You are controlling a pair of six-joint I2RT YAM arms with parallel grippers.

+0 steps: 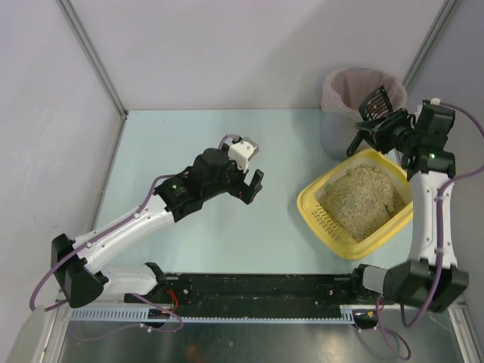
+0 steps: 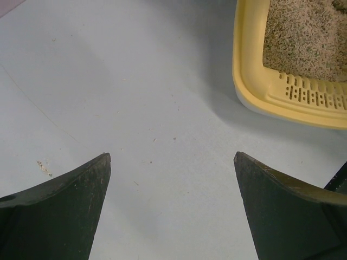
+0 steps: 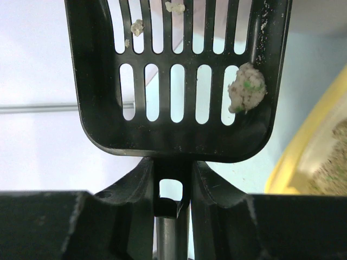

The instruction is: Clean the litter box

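Note:
The yellow litter box (image 1: pixel 314 200) sits at the right of the table, beige litter inside; its near corner shows in the left wrist view (image 2: pixel 246 65). My right gripper (image 3: pixel 172 168) is shut on the handle of a black slotted scoop (image 3: pixel 179 86). A pale clump (image 3: pixel 246 95) with green flecks lies in the scoop's right corner, and small crumbs (image 3: pixel 136 27) cling higher up. From above, the scoop (image 1: pixel 376 104) hangs over the rim of the grey bin. My left gripper (image 1: pixel 253 170) hovers open over bare table, left of the litter box.
A grey round bin with a pink bag liner (image 1: pixel 355 94) stands behind the litter box at the back right. Grey walls enclose the table on the left, back and right. A black rail (image 1: pixel 257 291) runs along the near edge.

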